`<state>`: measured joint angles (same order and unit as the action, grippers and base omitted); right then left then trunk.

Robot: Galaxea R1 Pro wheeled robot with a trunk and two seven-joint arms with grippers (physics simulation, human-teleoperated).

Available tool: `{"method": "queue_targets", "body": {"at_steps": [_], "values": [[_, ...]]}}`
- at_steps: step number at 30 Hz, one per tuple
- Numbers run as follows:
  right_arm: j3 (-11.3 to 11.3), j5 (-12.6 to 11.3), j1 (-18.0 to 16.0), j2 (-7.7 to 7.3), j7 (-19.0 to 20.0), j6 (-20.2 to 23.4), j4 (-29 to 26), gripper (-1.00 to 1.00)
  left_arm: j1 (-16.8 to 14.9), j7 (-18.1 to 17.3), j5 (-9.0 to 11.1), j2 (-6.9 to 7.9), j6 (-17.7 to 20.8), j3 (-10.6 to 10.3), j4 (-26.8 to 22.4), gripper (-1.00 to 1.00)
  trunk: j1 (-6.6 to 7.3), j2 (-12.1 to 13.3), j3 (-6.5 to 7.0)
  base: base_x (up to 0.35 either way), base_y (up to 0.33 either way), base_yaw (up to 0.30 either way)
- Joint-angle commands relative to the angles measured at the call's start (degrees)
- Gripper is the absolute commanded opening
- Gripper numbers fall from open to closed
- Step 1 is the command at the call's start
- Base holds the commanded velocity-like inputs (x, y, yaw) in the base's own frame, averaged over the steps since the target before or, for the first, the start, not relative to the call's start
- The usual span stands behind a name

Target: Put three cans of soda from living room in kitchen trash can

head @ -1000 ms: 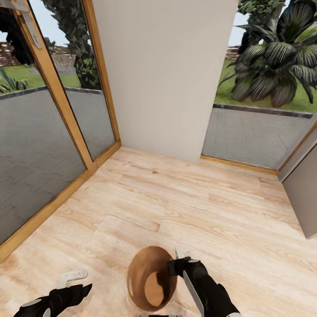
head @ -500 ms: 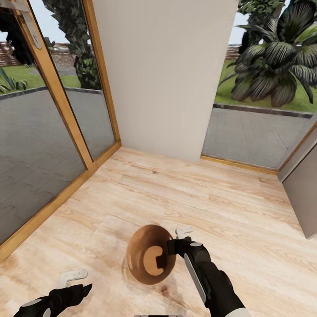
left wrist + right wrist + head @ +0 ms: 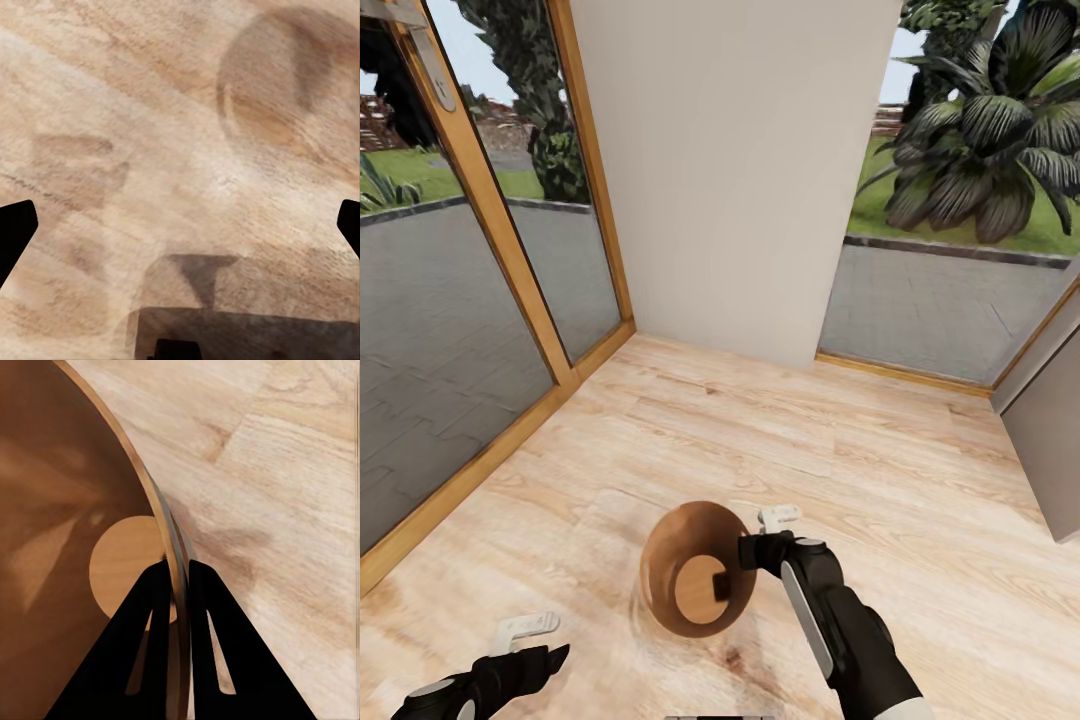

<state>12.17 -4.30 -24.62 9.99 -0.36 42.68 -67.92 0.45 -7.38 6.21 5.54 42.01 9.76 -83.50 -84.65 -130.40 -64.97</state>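
The tash can [image 3: 665, 560] hangs tilted just above the pale wood floor in front of me, its tan inside facing the head camera and bare down to its round bottom. My right gripper [image 3: 744, 553] is shut on its right rim. In the right wrist view the two black fingers [image 3: 154, 607] pinch the thin rim of the tash can [image 3: 67, 510], one inside and one outside. My left gripper [image 3: 532, 643] is open at the lower left, holding nothing; in its wrist view the left gripper [image 3: 180, 229] frames bare floor. The soda cans are out of view.
Wood-framed glass doors [image 3: 490, 230] run along the left, a white wall section [image 3: 730, 170] stands ahead, and a grey cabinet side [image 3: 1050, 440] is at the right. Open plank floor [image 3: 840, 440] lies between them. A round shadow [image 3: 292, 90] marks the floor.
My right arm has carried the tash can forward, away from my base, and its opening has tipped more toward the camera. The left arm has not moved.
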Motion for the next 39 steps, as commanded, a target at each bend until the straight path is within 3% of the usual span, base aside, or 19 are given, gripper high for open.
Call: {"method": "queue_targets", "body": {"at_steps": [1, 7, 8, 9, 11, 15, 18, 22, 29, 33, 39], "values": [[0.0, -1.1, 0.0, 0.01, 0.3, 0.0, -0.1, -1.00, 0.0, 0.0, 0.0, 0.00, 0.0, 0.0, 0.0, 1.00, 0.00, 0.0, 0.00, 0.000, 0.000, 0.000], [-0.1, -0.9, 0.3, 0.01, 0.3, 1.2, -3.9, -1.00, 0.0, -0.1, 0.2, 0.12, 0.0, 0.0, 0.0, 1.00, 0.00, 0.0, 0.00, 0.000, 0.000, 0.000], [-0.2, -0.9, 0.2, 0.01, 0.3, 2.4, -6.7, -1.00, 0.0, -0.1, 0.2, 0.14, 0.0, 0.0, 0.0, 1.00, 0.00, 0.0, 0.00, 0.000, 0.000, 0.000], [-0.2, -0.8, 0.1, 0.01, 0.2, 6.3, -13.0, -1.00, 0.0, -0.1, 0.2, 0.16, 0.0, 0.0, 0.0, 1.00, 0.00, 0.0, 0.00, 0.000, 0.000, 0.000], [-0.7, -0.8, 0.1, 0.01, 0.2, 10.1, -17.5, -1.00, 0.0, -0.1, 0.2, 0.17, 0.0, 0.0, 0.0, 1.00, 0.00, 0.0, 0.00, 0.000, 0.000, 0.000], [-4.8, -0.9, 0.1, 0.01, 0.2, 12.9, -19.9, -1.00, 0.0, -0.1, 0.2, 0.17, 0.0, 0.0, 0.0, 1.00, 0.00, 0.0, 0.00, 0.000, 0.000, 0.000], [-11.1, -0.9, 0.1, 0.01, 0.3, 14.0, -20.5, -1.00, 0.0, -0.1, 0.2, 0.15, 0.0, 0.0, 0.0, 1.00, 0.00, 0.0, 0.00, 0.000, 0.000, 0.000], [-14.4, -0.7, 0.1, 0.01, 0.4, 14.2, -20.7, -1.00, 0.0, -0.1, 0.2, 0.15, 0.0, 0.0, 0.0, 1.00, 0.00, 0.0, 0.00, 0.000, 0.000, 0.000], [-15.4, -0.6, 0.1, -0.13, 0.3, 14.6, -20.6, -1.00, 0.0, 0.0, 0.1, 0.17, 0.0, 0.0, 0.0, 1.00, 0.00, 0.0, 0.00, 0.000, 0.000, -0.020], [-15.5, -0.2, 0.1, -0.22, 0.3, 17.2, -20.7, -1.00, 0.0, 0.0, 0.1, 0.18, 0.0, 0.0, 0.0, 1.00, 0.00, 0.0, 0.10, 0.000, 0.000, -0.259], [-15.7, -0.1, 0.0, -0.25, 0.3, 17.3, -20.6, -1.00, 0.0, 0.0, 0.2, 0.18, 0.0, 0.0, 0.0, 1.00, 0.00, 0.0, 0.32, 0.000, 0.000, -0.276]]}}
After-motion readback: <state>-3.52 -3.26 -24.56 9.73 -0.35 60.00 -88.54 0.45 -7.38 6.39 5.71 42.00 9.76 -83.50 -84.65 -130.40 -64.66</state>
